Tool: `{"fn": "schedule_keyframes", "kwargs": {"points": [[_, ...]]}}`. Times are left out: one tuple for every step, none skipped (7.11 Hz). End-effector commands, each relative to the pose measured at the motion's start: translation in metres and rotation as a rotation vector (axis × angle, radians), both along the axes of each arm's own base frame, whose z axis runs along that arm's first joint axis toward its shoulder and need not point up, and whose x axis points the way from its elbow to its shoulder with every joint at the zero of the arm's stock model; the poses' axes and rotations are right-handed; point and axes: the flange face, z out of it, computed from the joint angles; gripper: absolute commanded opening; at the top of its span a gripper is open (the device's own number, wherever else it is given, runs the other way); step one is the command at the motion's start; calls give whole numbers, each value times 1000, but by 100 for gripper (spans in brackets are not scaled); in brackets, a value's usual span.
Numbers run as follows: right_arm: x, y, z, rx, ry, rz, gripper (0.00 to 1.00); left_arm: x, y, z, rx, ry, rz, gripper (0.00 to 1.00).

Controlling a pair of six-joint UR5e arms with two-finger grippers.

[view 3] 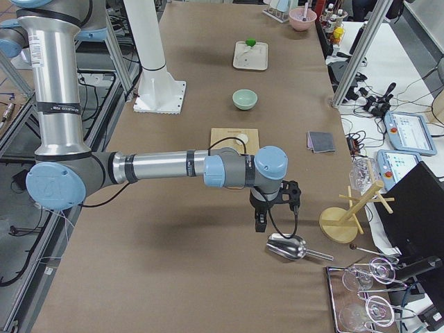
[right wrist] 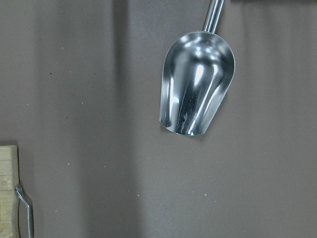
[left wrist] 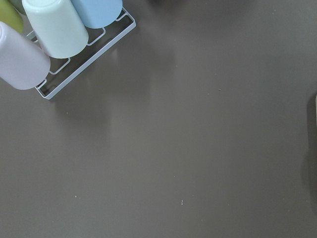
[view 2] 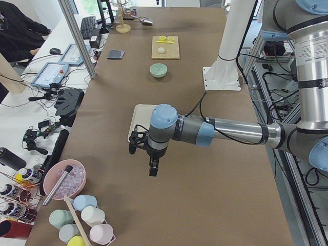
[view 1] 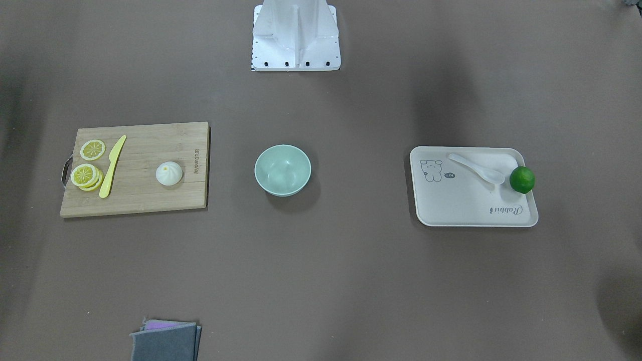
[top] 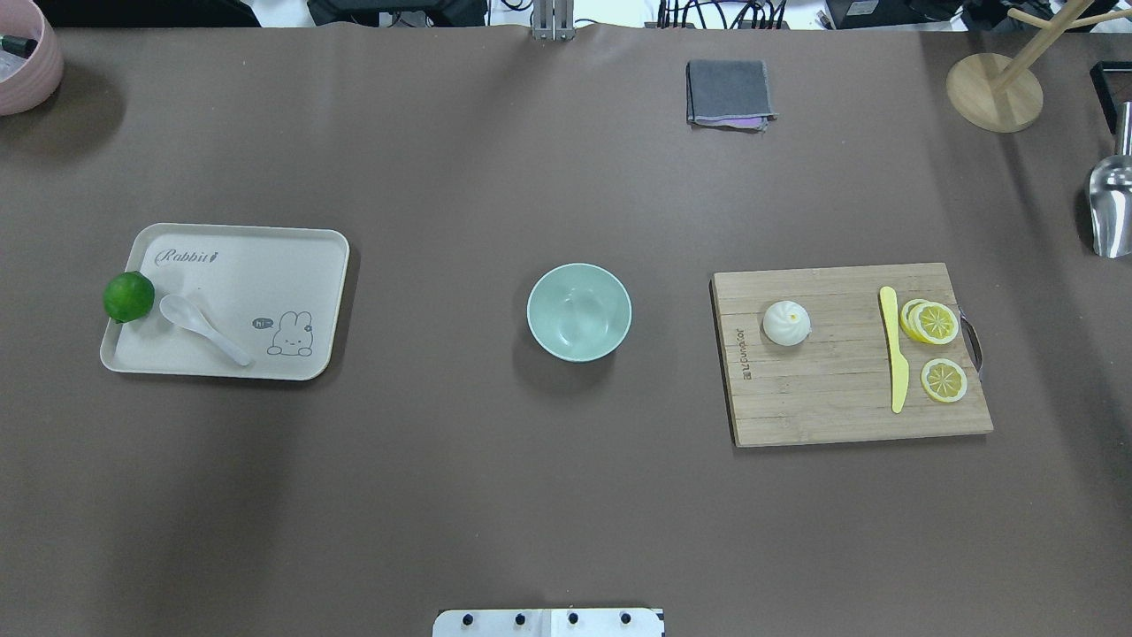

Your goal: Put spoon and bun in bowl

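Note:
The white spoon (view 1: 476, 168) lies on the cream tray (view 1: 471, 205), next to a green lime (view 1: 522, 179); it also shows in the overhead view (top: 203, 327). The white bun (view 1: 169, 174) sits on the wooden cutting board (view 1: 145, 195), and shows in the overhead view (top: 786, 323). The mint-green bowl (top: 579, 311) stands empty in the table's middle. My left gripper (view 2: 152, 166) hangs over bare table beyond the tray's outer end. My right gripper (view 3: 260, 222) hangs beyond the board, near a metal scoop (view 3: 288, 246). I cannot tell whether either is open or shut.
A yellow knife (top: 896, 349) and lemon slices (top: 937, 349) lie on the board. A folded grey cloth (top: 727, 92) lies at the far edge. A wooden mug tree (top: 995, 88), a pink bowl (top: 22, 53) and a rack of cups (left wrist: 54, 29) stand at the table's ends.

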Motion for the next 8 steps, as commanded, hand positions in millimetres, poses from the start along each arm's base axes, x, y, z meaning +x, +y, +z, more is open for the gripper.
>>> {"fn": "schedule_keyframes", "kwargs": {"points": [[0, 3, 2, -4, 0, -1, 100, 0, 1, -1, 9, -1, 2, 98], [0, 3, 2, -4, 0, -1, 100, 0, 1, 2, 4, 0, 1, 98], [0, 3, 2, -2, 0, -1, 100, 0, 1, 2, 3, 0, 0, 98], [0, 3, 1, -1, 0, -1, 100, 0, 1, 2, 4, 0, 1, 98], [0, 3, 0, 3, 0, -1, 100, 1, 1, 2, 4, 8, 6, 98], [0, 3, -1, 4, 0, -1, 100, 2, 0, -1, 7, 16, 8, 98], [0, 3, -1, 4, -2, -1, 100, 2, 0, -1, 6, 16, 6, 98], [0, 3, 0, 4, -2, -2, 100, 2, 0, -2, 7, 19, 7, 98]]}}
